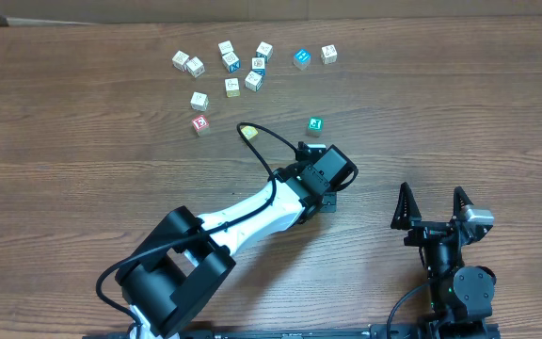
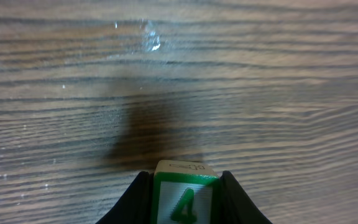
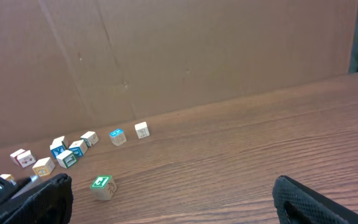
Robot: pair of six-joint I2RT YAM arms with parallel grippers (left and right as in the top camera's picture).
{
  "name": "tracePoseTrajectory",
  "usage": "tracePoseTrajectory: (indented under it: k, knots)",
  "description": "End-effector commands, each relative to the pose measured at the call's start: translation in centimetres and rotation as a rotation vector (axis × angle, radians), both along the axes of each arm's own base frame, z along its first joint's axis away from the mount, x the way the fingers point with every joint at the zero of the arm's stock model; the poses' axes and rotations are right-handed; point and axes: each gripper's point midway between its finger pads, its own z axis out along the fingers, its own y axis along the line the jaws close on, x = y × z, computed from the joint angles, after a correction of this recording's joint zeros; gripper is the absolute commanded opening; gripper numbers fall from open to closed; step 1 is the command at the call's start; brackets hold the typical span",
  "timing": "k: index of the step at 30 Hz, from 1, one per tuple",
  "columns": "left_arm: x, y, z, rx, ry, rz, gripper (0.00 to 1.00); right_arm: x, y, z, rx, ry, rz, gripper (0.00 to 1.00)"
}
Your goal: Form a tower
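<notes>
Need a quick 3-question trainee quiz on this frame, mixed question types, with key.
1. True or false: the left gripper is shut on a green-faced cube.
2. The right gripper is: A) open, holding nothing; B) shut on a blue cube; C) out of view.
3. Fill in: in the overhead view, the loose green-faced cube lies apart from the cluster of cubes, on its ____ side.

Key: 1 true. 2 A. 3 near (toward the arms).
</notes>
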Motion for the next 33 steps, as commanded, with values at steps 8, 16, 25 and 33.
tracePoseTrajectory:
  k: [8,16,25,33]
  knots:
    - [-0.16,0.35,-1.53,0.031,0.008,0.013,0.34,0.0,0.13,-0.2,-0.004,-0.003,0.005,1.0]
    - [-0.15,0.34,-1.52,0.034,0.005,0.004,0.39,0.0,0.13,-0.2,-0.004,-0.003,0.005,1.0]
    - [0.09,0.21,-1.42,0.025,-0.002,0.006,0.5,0.0,0.13,-0.2,-0.004,-0.003,0.005,1.0]
    - [0.14,0.14,-1.38,0.052,-0.02,-0.069,0.64,0.0,0.13,-0.2,-0.004,-0.003,0.005,1.0]
